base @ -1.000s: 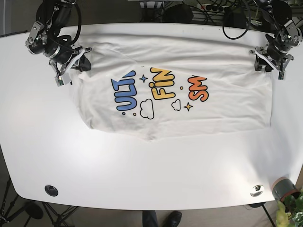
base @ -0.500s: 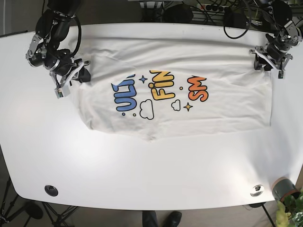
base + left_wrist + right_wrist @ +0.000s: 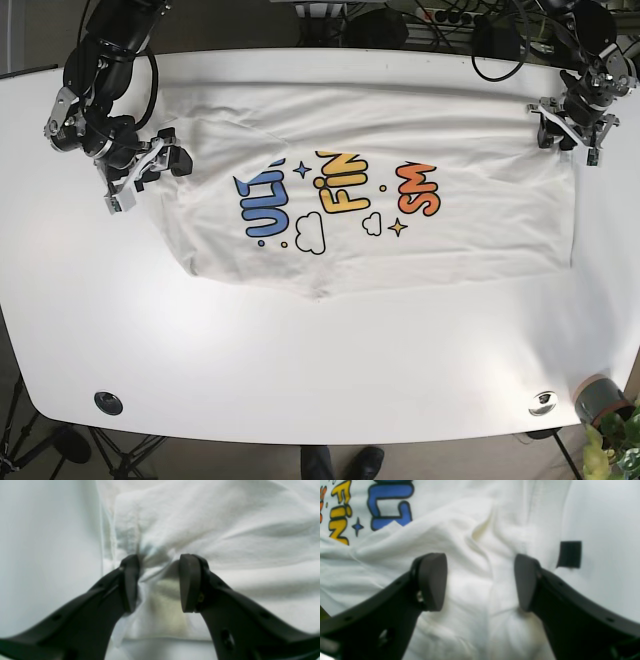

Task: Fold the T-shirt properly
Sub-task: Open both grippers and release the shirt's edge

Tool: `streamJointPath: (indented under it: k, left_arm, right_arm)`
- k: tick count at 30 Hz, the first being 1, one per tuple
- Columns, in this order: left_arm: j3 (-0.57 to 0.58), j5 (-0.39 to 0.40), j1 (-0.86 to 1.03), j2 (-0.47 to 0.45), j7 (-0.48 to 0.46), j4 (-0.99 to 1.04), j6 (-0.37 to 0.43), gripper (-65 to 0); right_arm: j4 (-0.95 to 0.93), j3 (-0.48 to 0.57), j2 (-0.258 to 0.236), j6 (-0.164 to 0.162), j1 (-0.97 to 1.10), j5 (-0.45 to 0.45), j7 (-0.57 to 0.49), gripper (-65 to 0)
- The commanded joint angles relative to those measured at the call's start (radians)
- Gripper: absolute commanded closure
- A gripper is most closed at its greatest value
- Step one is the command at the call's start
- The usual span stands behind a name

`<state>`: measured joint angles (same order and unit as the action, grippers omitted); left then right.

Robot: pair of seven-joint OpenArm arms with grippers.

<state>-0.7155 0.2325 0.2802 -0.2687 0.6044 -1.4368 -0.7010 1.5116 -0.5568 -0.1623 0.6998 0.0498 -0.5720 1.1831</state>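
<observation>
The white T-shirt (image 3: 450, 250) with a blue, yellow and orange print lies spread on the white table (image 3: 300, 350). A fold covers part of the blue letters. My right gripper (image 3: 165, 160) is at the shirt's left edge. In the right wrist view it (image 3: 480, 580) is open, its fingers well apart over a ridge of cloth (image 3: 470, 517). My left gripper (image 3: 568, 130) is at the shirt's upper right corner. In the left wrist view it (image 3: 158, 580) has its jaws a little apart, and puckered cloth (image 3: 212, 517) bunches between the tips.
A black label sticks out from the shirt's edge. A black round fitting (image 3: 108, 402) and a metal one (image 3: 543, 402) sit near the front edge. A grey pot with a plant (image 3: 600, 398) stands at the front right corner.
My right arm has moved down and to the left along the shirt's left edge, and the cloth there now reaches further left. My left arm has stayed in place.
</observation>
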Motion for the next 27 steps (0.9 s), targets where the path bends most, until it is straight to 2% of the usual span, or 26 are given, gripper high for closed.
streamJointPath:
  k: [1, 4, 7, 13, 15, 20, 27]
  left_arm:
    - [-0.013, -0.002, 0.001, -0.014, -0.001, -0.014, 0.003, -25.0]
    - [-0.013, 0.028, -0.003, -0.013, -0.001, -0.017, 0.003, -25.0]
    - [-0.033, 0.112, -0.022, -0.013, -0.001, -0.017, 0.003, -25.0]
    - [-0.089, 0.23, -0.028, -0.011, 0.002, -0.052, 0.003, -25.0]
    - [-0.088, 0.244, -0.028, -0.014, 0.018, -0.084, 0.003, -25.1]
    - [-0.089, 0.241, -0.066, -0.013, 0.124, -0.16, 0.003, -25.4]
    - [-0.088, 0.238, -0.121, -0.016, 0.171, -0.186, 0.003, -25.6]
  right_arm:
    - [0.057, -0.007, -0.033, -0.002, -0.005, 0.005, -0.002, -41.9]
    - [0.166, -0.007, -0.035, -0.002, 0.034, 0.007, -0.002, -38.2]
    - [0.283, -0.003, -0.029, -0.002, 0.068, 0.013, -0.002, -36.3]
    - [0.346, 0.002, -0.027, -0.002, 0.074, 0.014, -0.002, -36.0]
    - [0.33, 0.002, -0.03, -0.002, 0.049, 0.014, -0.002, -36.1]
    - [0.225, 0.002, -0.043, -0.002, -0.038, 0.016, -0.002, -36.1]
    - [0.076, 0.004, -0.067, -0.002, -0.159, 0.016, -0.006, -36.1]
